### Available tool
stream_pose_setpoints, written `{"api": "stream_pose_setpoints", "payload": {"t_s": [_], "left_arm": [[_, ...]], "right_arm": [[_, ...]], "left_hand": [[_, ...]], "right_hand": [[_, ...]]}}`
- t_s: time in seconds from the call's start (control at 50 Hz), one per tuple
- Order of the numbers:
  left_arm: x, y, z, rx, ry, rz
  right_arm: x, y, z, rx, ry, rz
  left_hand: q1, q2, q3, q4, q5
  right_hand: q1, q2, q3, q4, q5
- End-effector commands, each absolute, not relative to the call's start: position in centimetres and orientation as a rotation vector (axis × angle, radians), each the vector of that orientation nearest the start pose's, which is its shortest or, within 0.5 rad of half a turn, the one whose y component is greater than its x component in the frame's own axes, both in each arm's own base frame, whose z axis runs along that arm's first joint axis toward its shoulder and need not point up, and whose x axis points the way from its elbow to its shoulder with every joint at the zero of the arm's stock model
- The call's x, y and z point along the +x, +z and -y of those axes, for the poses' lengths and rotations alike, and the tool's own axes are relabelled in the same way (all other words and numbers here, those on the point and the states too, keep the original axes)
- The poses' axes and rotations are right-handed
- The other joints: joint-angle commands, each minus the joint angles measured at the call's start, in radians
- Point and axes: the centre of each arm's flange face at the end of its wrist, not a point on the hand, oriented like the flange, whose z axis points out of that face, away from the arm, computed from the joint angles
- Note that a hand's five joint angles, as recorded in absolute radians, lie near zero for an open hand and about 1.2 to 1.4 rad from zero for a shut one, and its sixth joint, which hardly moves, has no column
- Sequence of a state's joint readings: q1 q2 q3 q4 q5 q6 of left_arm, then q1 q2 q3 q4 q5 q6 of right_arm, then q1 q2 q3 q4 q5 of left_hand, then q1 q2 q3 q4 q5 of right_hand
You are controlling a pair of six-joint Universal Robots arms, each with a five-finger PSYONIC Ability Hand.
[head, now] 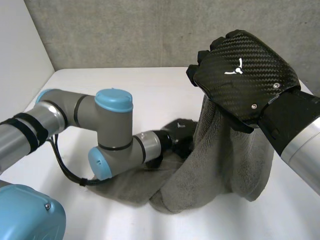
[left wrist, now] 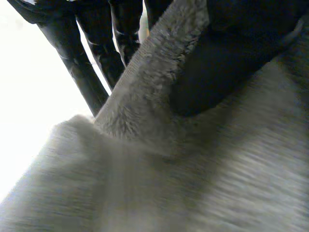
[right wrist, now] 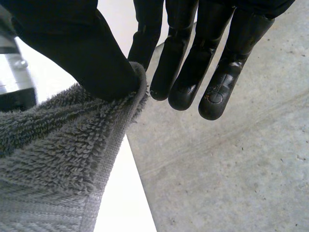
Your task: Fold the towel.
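Observation:
A grey towel [head: 225, 165] hangs from my right hand [head: 240, 75], which is raised high over the table's right side; its lower part lies bunched on the white table [head: 150, 90]. In the right wrist view the thumb [right wrist: 82, 53] pinches a hemmed corner of the towel [right wrist: 58, 159] against one finger, the other fingers [right wrist: 183, 72] straight. My left hand [head: 177, 135] reaches across low to the hanging towel's left edge. In the left wrist view the towel's edge [left wrist: 145, 87] runs between the straight fingers [left wrist: 82, 67] and the thumb [left wrist: 231, 63], which lies on the cloth.
A grey concrete wall [head: 125, 30] stands behind the table and a white panel [head: 20, 50] closes its left side. My left arm [head: 110, 130] stretches across the table's front over the towel's flat end.

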State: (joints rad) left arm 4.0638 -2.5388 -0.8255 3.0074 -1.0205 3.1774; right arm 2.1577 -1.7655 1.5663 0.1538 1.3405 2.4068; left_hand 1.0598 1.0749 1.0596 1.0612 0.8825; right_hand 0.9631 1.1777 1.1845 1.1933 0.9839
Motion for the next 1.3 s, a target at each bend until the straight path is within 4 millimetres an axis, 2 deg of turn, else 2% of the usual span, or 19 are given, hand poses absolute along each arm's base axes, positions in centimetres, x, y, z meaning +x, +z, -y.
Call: {"api": "stream_pose_setpoints", "payload": {"t_s": [0.02,0.04,0.1,0.18,0.32,0.42,0.46,0.52,0.6,0.72,0.96,1.04,1.14,1.18,1.2,1.24,1.26,1.28,1.3], "left_arm": [[-37.4,20.6,33.7,-0.624,1.853,1.971],[-37.4,20.6,33.7,-0.623,1.854,1.971],[-35.0,25.4,35.3,-0.46,2.055,1.904],[-32.8,30.3,34.1,-0.406,2.166,1.773],[-30.1,32.8,30.0,-0.385,2.218,1.713],[-27.9,31.3,25.9,-0.428,2.179,1.801],[-26.5,29.0,23.1,-0.507,2.141,1.899],[-25.9,27.4,22.0,-0.558,2.112,1.96],[-25.0,22.8,19.2,-0.708,1.978,2.119],[-25.9,18.4,17.0,-0.854,1.782,2.226],[-26.7,15.9,18.3,-1.008,1.727,2.284],[-27.2,16.0,19.3,-1.148,1.787,2.259],[-28.8,17.3,23.9,-1.278,1.966,2.188],[-29.4,20.2,27.9,-1.267,2.163,2.113],[-29.4,20.2,27.9,-1.267,2.164,2.112],[-30.9,25.5,31.3,-1.175,2.421,1.93],[-31.0,25.5,31.3,-1.174,2.422,1.929],[-31.6,28.5,32.9,-1.091,2.546,1.824],[-32.4,31.5,33.8,-1.002,2.65,1.703]], "right_arm": [[27.2,35.1,13.9,-1.517,-2.268,-1.492],[27.3,35.2,14.4,-1.516,-2.302,-1.48],[27.1,35.4,16.4,-1.491,-2.404,-1.477],[27.3,35.7,18.5,-1.433,-2.493,-1.452],[28.6,35.2,21.9,-1.351,-2.631,-1.378],[29.0,33.2,22.4,-1.404,-2.558,-1.417],[29.1,32.3,22.4,-1.435,-2.51,-1.45],[28.9,29.8,21.8,-1.54,-2.331,-1.559],[27.7,25.7,20.1,-1.669,-1.967,-1.779],[26.1,20.2,18.6,-1.709,-1.533,-2.032],[24.8,15.6,19.9,-1.5,-1.414,-2.195],[25.1,15.9,20.8,-1.493,-1.451,-2.18],[26.8,18.7,24.0,-1.487,-1.646,-2.08],[27.4,19.8,25.2,-1.478,-1.717,-2.042],[28.0,21.5,27.0,-1.457,-1.84,-1.99],[28.6,23.6,28.7,-1.417,-1.974,-1.922],[29.1,26.2,30.3,-1.364,-2.136,-1.84],[29.5,29.0,31.8,-1.286,-2.326,-1.742],[29.5,29.0,31.8,-1.285,-2.328,-1.741]], "left_hand": [[0.336,0.321,0.337,0.335,0.339],[0.336,0.321,0.337,0.335,0.339],[0.336,0.321,0.337,0.335,0.339],[0.336,0.321,0.337,0.335,0.339],[0.336,0.321,0.337,0.335,0.339],[0.336,0.321,0.337,0.335,0.339],[0.336,0.321,0.337,0.335,0.339],[0.336,0.321,0.337,0.335,0.339],[0.336,0.321,0.337,0.335,0.339],[0.336,0.321,0.337,0.335,0.339],[0.336,0.321,0.337,0.335,0.339],[0.336,0.321,0.337,0.335,0.339],[0.336,0.321,0.337,0.335,0.339],[0.336,0.321,0.337,0.335,0.339],[0.336,0.321,0.337,0.335,0.339],[0.336,0.321,0.337,0.335,0.339],[0.336,0.321,0.337,0.335,0.339],[0.336,0.321,0.337,0.335,0.339],[0.336,0.321,0.337,0.335,0.339]], "right_hand": [[0.433,0.219,0.212,0.203,0.238],[0.433,0.219,0.212,0.203,0.238],[0.433,0.219,0.212,0.203,0.238],[0.433,0.219,0.212,0.203,0.238],[0.433,0.219,0.212,0.203,0.238],[0.433,0.219,0.212,0.203,0.238],[0.433,0.219,0.212,0.203,0.238],[0.433,0.219,0.212,0.203,0.238],[0.433,0.219,0.212,0.203,0.238],[0.433,0.219,0.212,0.203,0.238],[0.433,0.219,0.212,0.203,0.238],[0.433,0.219,0.212,0.203,0.238],[0.433,0.219,0.212,0.203,0.238],[0.433,0.219,0.212,0.203,0.238],[0.433,0.219,0.212,0.203,0.238],[0.433,0.219,0.212,0.203,0.238],[0.433,0.219,0.212,0.203,0.238],[0.433,0.219,0.212,0.203,0.238],[0.433,0.219,0.212,0.203,0.238]]}}
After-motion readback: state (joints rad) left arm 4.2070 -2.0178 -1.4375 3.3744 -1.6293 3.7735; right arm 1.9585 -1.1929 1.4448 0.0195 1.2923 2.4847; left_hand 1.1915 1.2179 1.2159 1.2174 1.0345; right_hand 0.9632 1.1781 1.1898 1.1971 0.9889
